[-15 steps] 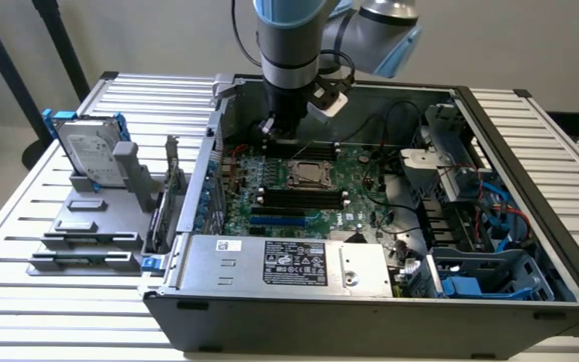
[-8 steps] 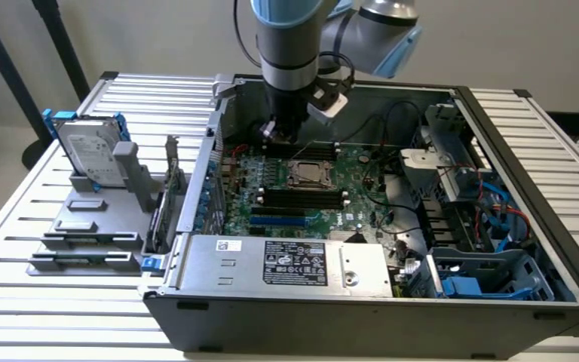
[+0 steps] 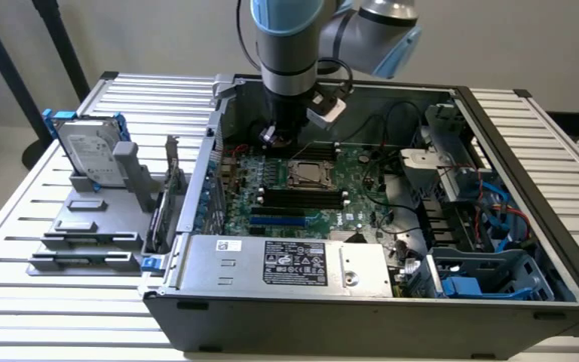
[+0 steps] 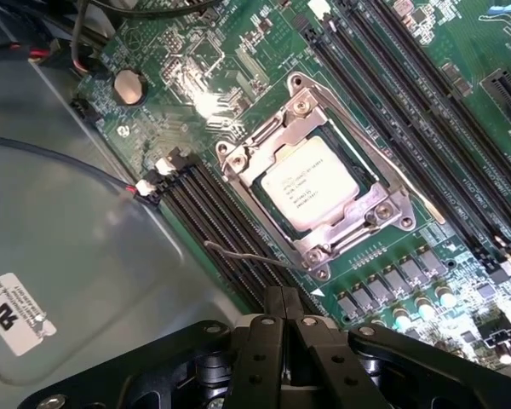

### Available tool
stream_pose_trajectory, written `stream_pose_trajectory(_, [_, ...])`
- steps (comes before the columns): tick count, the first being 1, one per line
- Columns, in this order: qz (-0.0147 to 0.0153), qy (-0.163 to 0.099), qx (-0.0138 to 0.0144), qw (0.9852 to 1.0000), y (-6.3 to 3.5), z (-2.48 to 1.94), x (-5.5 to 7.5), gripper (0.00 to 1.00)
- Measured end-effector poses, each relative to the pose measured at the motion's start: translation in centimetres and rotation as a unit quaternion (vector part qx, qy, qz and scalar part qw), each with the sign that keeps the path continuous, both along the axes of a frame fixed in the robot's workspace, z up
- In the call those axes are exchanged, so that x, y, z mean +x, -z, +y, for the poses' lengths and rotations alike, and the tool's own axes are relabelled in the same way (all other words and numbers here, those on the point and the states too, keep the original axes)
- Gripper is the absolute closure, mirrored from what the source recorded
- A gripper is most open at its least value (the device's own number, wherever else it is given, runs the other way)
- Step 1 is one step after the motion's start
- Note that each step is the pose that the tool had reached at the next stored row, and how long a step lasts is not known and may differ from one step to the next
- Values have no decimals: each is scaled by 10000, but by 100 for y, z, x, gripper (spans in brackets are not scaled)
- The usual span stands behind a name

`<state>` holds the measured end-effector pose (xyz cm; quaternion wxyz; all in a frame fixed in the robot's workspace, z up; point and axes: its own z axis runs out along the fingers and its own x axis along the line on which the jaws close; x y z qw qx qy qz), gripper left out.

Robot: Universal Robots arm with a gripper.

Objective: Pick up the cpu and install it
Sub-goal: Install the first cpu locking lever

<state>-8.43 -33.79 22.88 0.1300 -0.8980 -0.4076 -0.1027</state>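
The cpu (image 4: 309, 189) is a small square chip with a silver-grey lid. It lies flat inside the metal socket frame (image 4: 392, 217) on the green motherboard (image 4: 238, 51). In the exterior view the cpu (image 3: 304, 172) shows near the middle of the board inside the open computer case (image 3: 370, 324). My gripper (image 4: 287, 294) has its black fingers (image 4: 272, 319) pressed together with nothing between them. It hovers above the board, a little to one side of the socket. The gripper (image 3: 272, 138) hangs just behind the socket in the exterior view.
A silver box with a black label (image 3: 289, 264) fills the case's near side. Black memory slots (image 3: 295, 200) run beside the socket. Cables and blue drive bays (image 3: 491, 226) crowd the exterior view's right. A hard drive with a blue bracket (image 3: 93, 154) stands on a grey fixture outside.
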Motion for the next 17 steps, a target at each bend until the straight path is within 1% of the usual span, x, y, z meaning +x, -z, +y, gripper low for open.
stream_pose_trajectory(5, [-1,0,-17,10000,89,33,0,89])
stream_pose_trajectory(8, [-5,0,-40,10000,140,47,0,89])
stream_pose_trajectory(10, [-7,0,-61,10000,170,56,0,89])
stream_pose_trajectory(11, [-9,0,-73,10000,183,61,0,89])
stream_pose_trajectory(14, [-19,0,-130,9999,209,86,0,89])
stream_pose_trajectory(16, [-33,0,-164,9999,216,101,0,89])
stream_pose_trajectory(17, [-43,0,-187,9998,220,105,0,89])
